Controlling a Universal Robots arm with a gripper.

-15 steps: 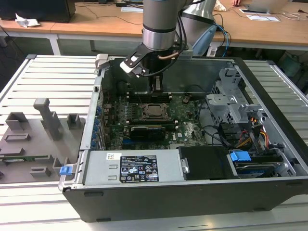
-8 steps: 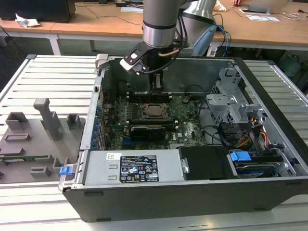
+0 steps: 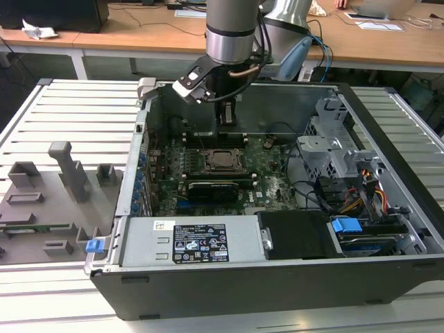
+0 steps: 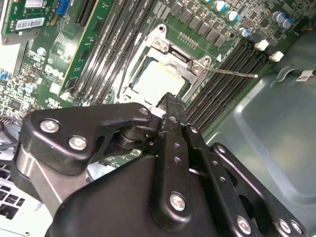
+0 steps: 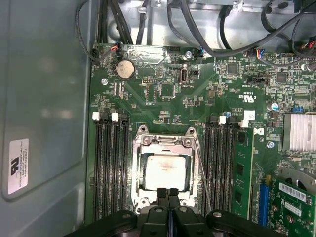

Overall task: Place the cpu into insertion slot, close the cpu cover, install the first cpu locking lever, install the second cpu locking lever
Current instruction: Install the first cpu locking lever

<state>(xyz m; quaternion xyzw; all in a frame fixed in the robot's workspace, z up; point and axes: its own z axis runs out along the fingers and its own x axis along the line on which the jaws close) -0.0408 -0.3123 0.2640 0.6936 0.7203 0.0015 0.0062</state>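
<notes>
The cpu (image 5: 165, 170) (image 4: 157, 81), a silver-grey square, lies in the insertion slot, which is hidden beneath it. The silver cpu cover (image 5: 165, 141) (image 4: 174, 55) lies flat around it. One thin wire locking lever (image 5: 203, 173) (image 4: 232, 73) runs along the socket's side, its free end standing off over the memory slots. My gripper (image 5: 168, 191) (image 4: 170, 98) is shut with nothing in it, its tips at the edge of the cover. In the exterior view the gripper (image 3: 229, 118) hangs inside the open computer case, a little above the cpu (image 3: 223, 159).
Black memory slots (image 5: 111, 168) flank the socket on both sides. A long black card (image 3: 215, 187) lies in front of it, a power supply (image 3: 198, 243) nearer the front, a drive cage (image 3: 333, 149) and cables on the exterior view's right. A grey fixture tray (image 3: 41, 201) sits outside the case.
</notes>
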